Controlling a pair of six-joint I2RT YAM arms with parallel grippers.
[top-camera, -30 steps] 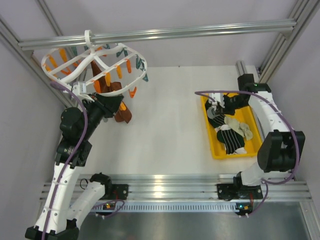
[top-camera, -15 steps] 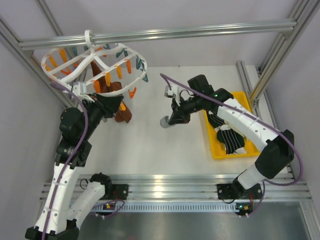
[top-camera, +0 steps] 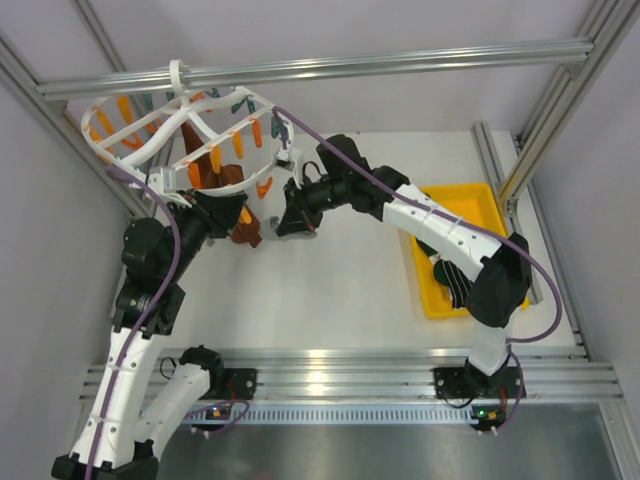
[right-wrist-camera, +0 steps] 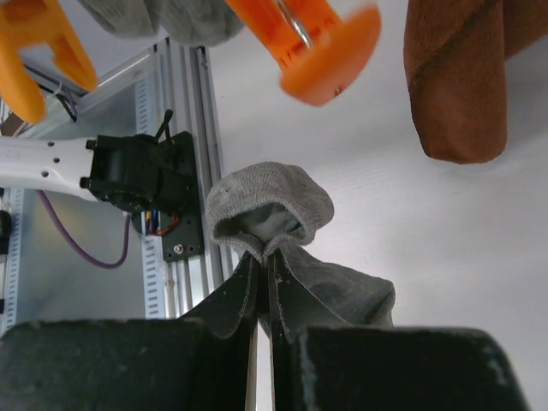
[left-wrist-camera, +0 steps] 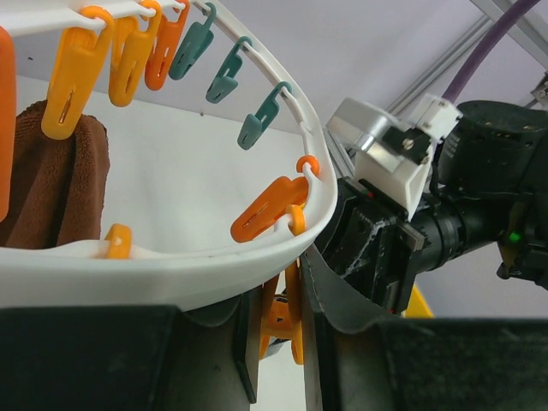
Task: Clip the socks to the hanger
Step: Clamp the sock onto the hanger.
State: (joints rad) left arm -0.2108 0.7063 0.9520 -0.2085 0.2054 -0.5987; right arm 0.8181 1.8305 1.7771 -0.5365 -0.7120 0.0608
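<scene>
From above, the hanger hangs off the frame bar over the desk's left side. Both arms meet at its near rim. Spare socks lie in the yellow tray.

On the left wrist, your left tool stands narrow, pinching an orange clip under the rim.

On the right wrist, your right tool is clamped on a grey sock, bunched and drooping. Expect it to be light, limp and slippery. Feed one thin edge into the clip, not the thick fold.
</scene>
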